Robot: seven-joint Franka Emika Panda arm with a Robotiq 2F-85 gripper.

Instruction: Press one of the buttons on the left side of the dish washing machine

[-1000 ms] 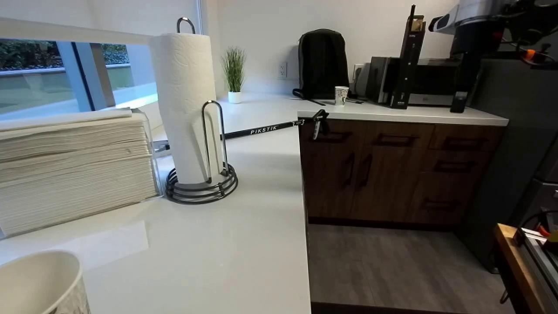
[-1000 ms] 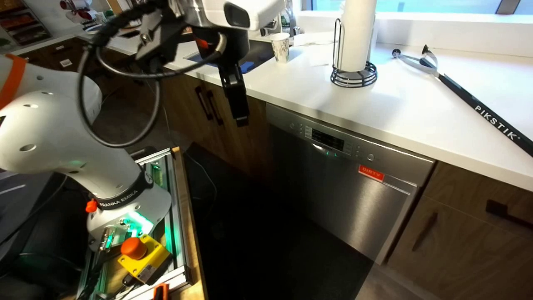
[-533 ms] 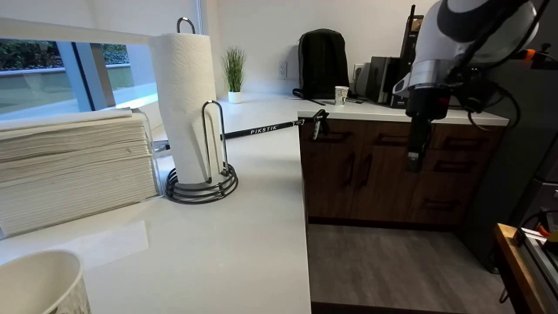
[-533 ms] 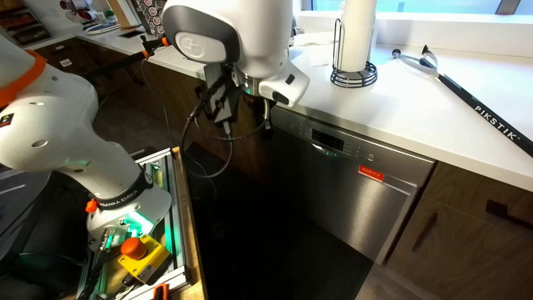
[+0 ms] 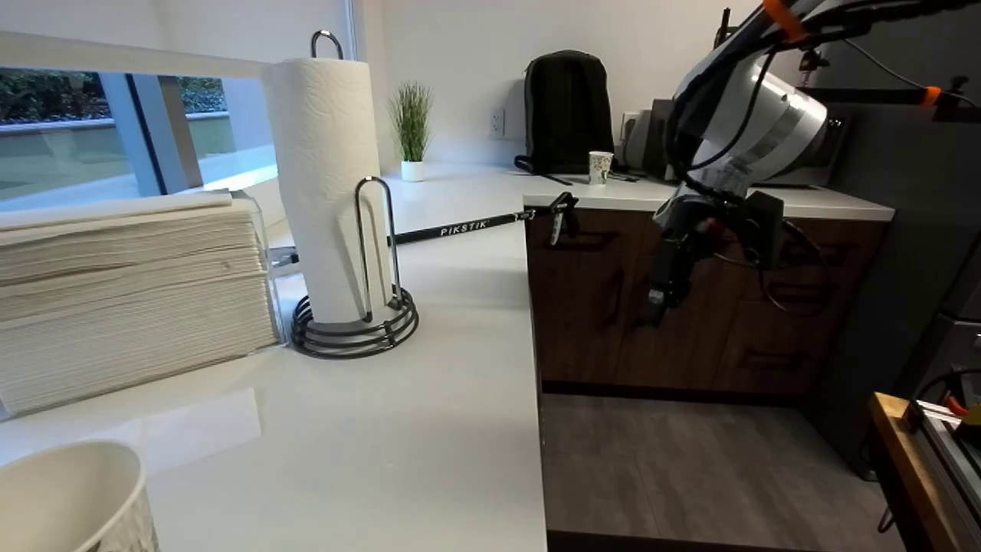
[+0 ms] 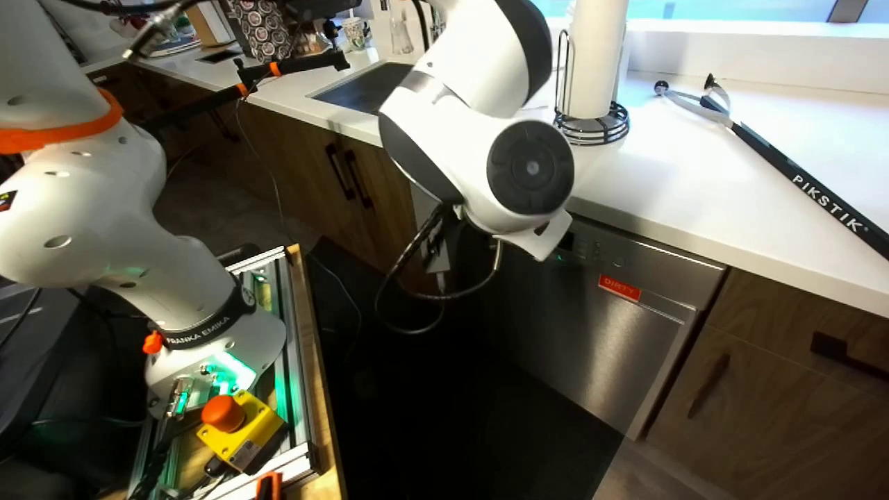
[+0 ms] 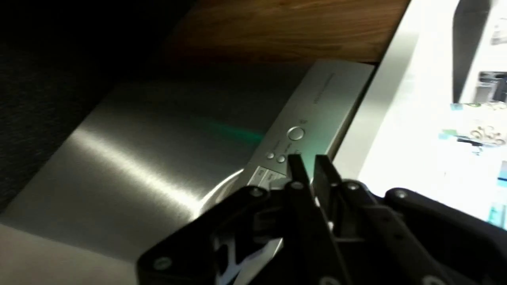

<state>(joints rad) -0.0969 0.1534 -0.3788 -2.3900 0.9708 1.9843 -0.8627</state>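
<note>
The dish washing machine [image 6: 583, 333] has a brushed steel front below the counter in an exterior view. My arm covers the left part of its panel there. In the wrist view its panel [image 7: 336, 91] runs diagonally, with a larger round button [image 7: 296, 133], two small buttons [image 7: 270, 155] and pale flat keys [image 7: 262, 176]. My gripper [image 7: 308, 159] is open only a narrow gap, holding nothing, its black fingertips seen against the panel beside the small buttons. In an exterior view the gripper [image 5: 657, 308] hangs low, pointing down and leftward, off to the right of the counter's front edge.
The white counter [image 6: 757, 201] overhangs the machine. On it stand a paper towel roll [image 6: 590, 76] and a PIKSTIK grabber [image 6: 806, 180]. A sink [image 6: 375, 87] lies further left, behind the arm. A loose cable [image 6: 444, 295] loops below my wrist.
My arm has swung over and come down, and the wrist has tilted. In an exterior view it now covers the left part of the dish washing machine's panel, which showed before.
</note>
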